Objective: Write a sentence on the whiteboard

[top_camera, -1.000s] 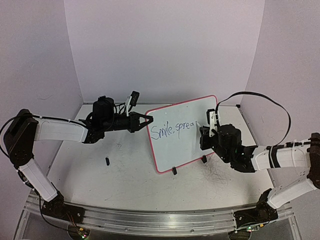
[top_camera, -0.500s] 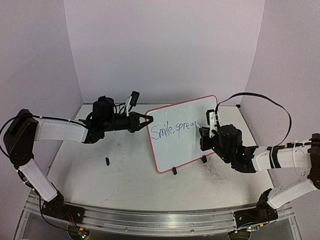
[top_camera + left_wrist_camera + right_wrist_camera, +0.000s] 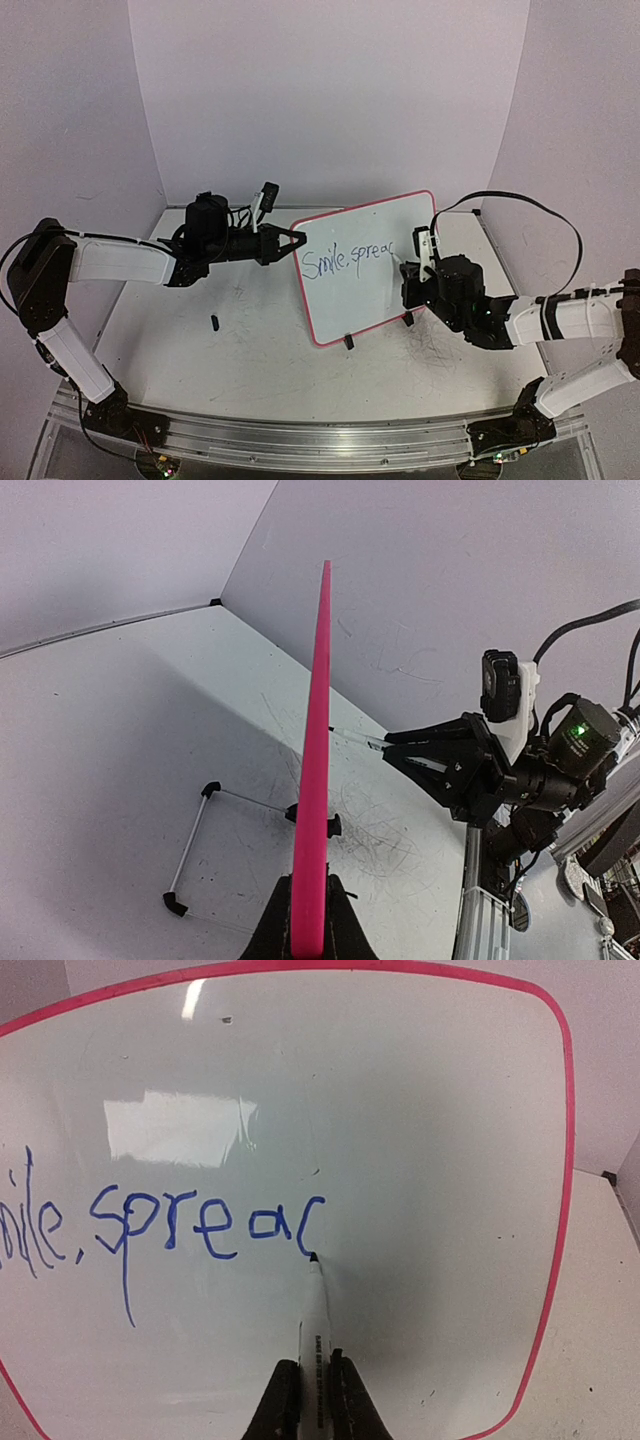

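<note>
Right gripper [image 3: 313, 1368] clenched on the marker [image 3: 314, 1310]. The barrel runs straight out from the jaws, with the nib touching the whiteboard [image 3: 430, 1140] at the foot of the open curve after "sprea". The sentence [image 3: 190, 1230] reads "Smile, sprea" plus that half-made letter. Its line runs left to right, and the blank face lies right of the nib. My read: the d's stem comes next, close by the nib, then travel rightward for "joy". Left gripper [image 3: 309, 925] is pinched on the board's pink rim at its left edge, which that wrist view shows edge-on, so I'd say it's bracing against pen pressure. Board stands near upright on black clip feet [image 3: 349, 341] mid tabletop [image 3: 240, 350], between the arms. Right arm has the writing face.
</note>
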### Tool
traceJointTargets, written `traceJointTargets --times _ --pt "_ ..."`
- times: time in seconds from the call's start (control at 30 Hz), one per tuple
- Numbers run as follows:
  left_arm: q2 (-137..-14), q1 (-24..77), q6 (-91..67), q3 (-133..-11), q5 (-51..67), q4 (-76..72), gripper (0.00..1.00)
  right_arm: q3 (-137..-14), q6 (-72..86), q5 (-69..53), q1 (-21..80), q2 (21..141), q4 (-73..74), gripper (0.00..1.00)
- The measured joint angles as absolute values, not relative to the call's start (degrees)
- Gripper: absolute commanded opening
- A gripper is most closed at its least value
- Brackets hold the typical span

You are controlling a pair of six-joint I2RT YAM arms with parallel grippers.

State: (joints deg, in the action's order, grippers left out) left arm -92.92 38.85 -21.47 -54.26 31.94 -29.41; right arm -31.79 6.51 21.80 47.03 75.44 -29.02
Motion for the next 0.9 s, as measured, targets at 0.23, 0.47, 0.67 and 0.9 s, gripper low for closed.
traceJointTargets --times 0.23,0.47,0.67,0.9 --pt "-92.92 38.85 -21.51 -54.26 31.89 -29.38 0.0 -33.38 6.23 23.18 46.86 76.29 -29.45 0.0" --pt "-92.92 38.85 -21.86 -54.26 31.7 -29.21 0.0 -36.78 5.33 23.77 46.2 78.03 -30.65 0.0" --pt "-92.87 38.83 -22.09 -54.26 31.43 -29.02 0.0 -38.69 4.63 23.79 45.65 79.22 -31.68 0.0" --pt "-92.84 38.83 -22.07 -54.26 31.46 -28.99 0.0 -37.95 5.29 23.28 45.61 78.88 -31.7 0.0"
